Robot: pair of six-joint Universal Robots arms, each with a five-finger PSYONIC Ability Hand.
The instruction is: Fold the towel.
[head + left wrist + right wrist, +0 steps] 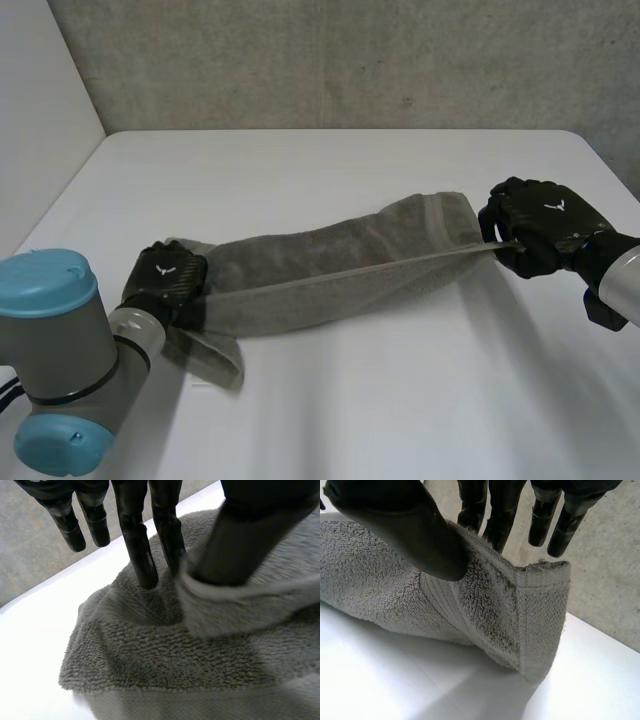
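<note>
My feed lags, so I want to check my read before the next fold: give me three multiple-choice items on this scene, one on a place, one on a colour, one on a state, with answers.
1. Where on the towel is the right hand?
A. The middle
B. Its right end
C. Off it

2. What colour is the towel?
A. Grey
B. Red
C. Blue

3. What is the left hand doing?
A. Lying flat and open
B. Curled, holding nothing
C. Pinching the towel's edge between thumb and fingers

Answers:
1 B: the head view shows it at the end of the stretched towel.
2 A: it is grey in every view.
3 C: its wrist view shows the thumb pressing a fold of towel against the fingers.
</note>
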